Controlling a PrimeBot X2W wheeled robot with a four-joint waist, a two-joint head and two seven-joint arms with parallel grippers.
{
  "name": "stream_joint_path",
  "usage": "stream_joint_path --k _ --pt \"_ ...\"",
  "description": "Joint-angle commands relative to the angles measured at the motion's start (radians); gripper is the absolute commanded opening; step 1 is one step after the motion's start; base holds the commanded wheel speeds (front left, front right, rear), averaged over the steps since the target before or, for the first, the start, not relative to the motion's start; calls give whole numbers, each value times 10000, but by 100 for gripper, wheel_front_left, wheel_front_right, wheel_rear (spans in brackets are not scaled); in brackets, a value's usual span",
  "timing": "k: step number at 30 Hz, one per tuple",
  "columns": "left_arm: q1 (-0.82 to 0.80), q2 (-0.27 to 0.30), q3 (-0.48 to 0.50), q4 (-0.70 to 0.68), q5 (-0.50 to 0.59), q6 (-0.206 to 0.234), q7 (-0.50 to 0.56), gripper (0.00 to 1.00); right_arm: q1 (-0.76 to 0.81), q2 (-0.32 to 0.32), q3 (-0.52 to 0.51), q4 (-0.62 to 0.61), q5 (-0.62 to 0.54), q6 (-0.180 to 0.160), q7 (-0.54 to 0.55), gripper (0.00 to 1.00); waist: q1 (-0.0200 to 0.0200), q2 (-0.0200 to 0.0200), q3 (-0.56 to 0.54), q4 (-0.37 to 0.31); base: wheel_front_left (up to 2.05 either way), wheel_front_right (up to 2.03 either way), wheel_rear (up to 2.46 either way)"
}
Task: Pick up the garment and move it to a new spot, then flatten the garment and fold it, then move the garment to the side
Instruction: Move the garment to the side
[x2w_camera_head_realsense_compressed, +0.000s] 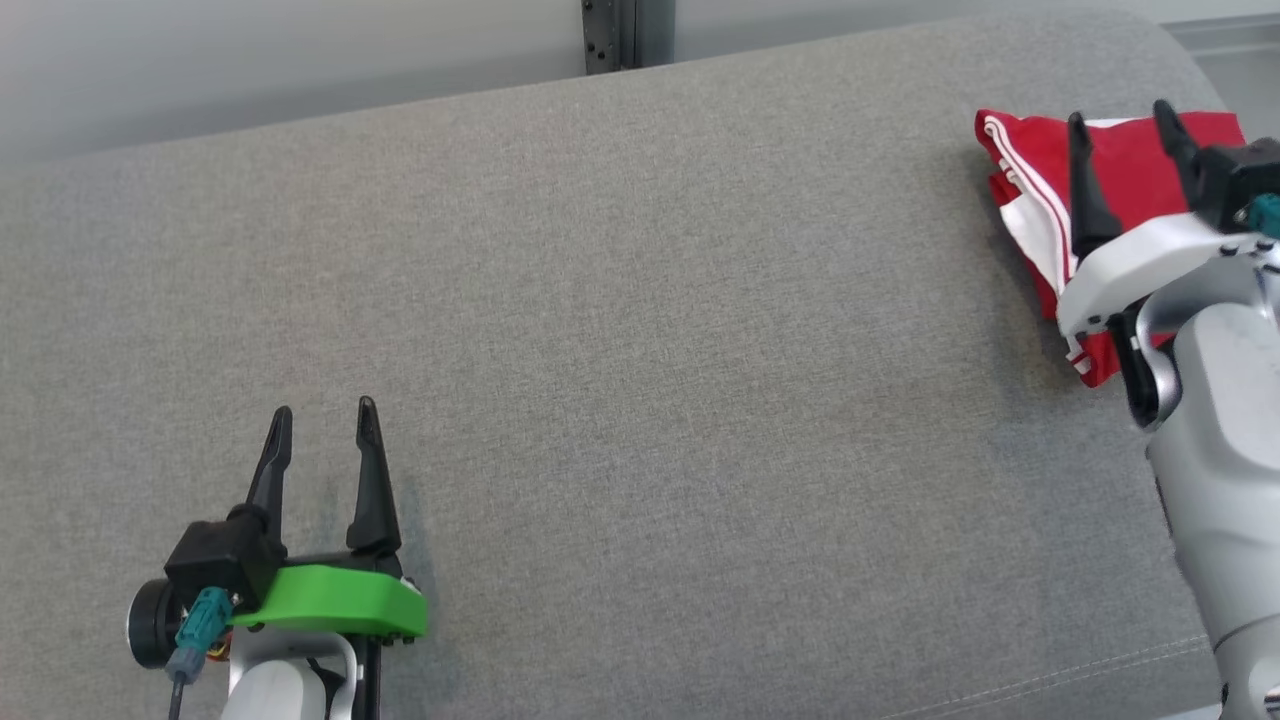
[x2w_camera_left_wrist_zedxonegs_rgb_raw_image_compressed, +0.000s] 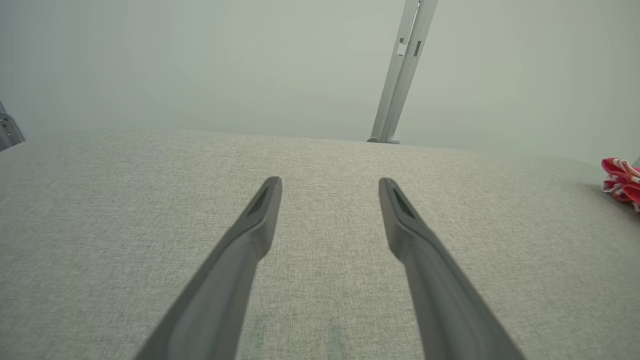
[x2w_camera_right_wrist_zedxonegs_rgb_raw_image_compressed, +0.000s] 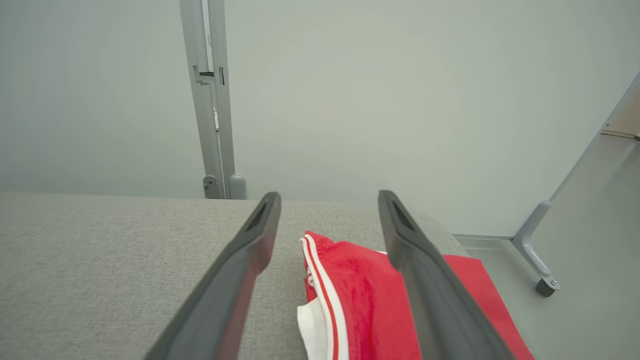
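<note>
Head, left-wrist and right-wrist views of a folding station. Nearest the robot, at the lower left of the head view, the left tool (x2w_camera_head_realsense_compressed: 325, 408) sits low over bare grey fabric with its two dark fingers spread apart and nothing between them; its own wrist view shows the same gap (x2w_camera_left_wrist_zedxonegs_rgb_raw_image_compressed: 330, 182) over bare weave. The fabric-covered desk (x2w_camera_head_realsense_compressed: 700, 350) stretches away from it, with a stitched seam along the near right edge. Farther off, on the right side, the right tool (x2w_camera_head_realsense_compressed: 1120, 112) is poised over the garment (x2w_camera_head_realsense_compressed: 1130, 170) with its fingers also parted and no cloth pinched between them (x2w_camera_right_wrist_zedxonegs_rgb_raw_image_compressed: 328, 195); the fingertips do not touch the cloth. The garment is red with white stripes and a white panel (x2w_camera_right_wrist_zedxonegs_rgb_raw_image_compressed: 360, 290). It lies folded near the desk's far right corner, close to the rounded edge and well apart from the left tool, whose wrist view catches it at the right margin (x2w_camera_left_wrist_zedxonegs_rgb_raw_image_compressed: 620, 177). Beyond the desk's far edge stand a grey metal post (x2w_camera_head_realsense_compressed: 615, 35) and a pale wall (x2w_camera_head_realsense_compressed: 250, 60).
</note>
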Motion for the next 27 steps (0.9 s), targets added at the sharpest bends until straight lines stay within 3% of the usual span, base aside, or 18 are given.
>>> stream_joint_path --k 1,16,27 --pt "228 -30 86 23 -39 55 -40 100 462 160 90 -297 215 -16 -27 100 0 -1 -780 -209 0 0 0" --pt "1672 -292 346 110 -72 272 -37 100 4923 1909 444 -3984 33 -16 -28 100 0 -1 -2109 -74 0 0 0" --pt "1950 -351 228 156 -42 308 -38 100 6555 2167 531 -5090 373 -16 -29 100 0 -1 -2160 190 0 0 0"
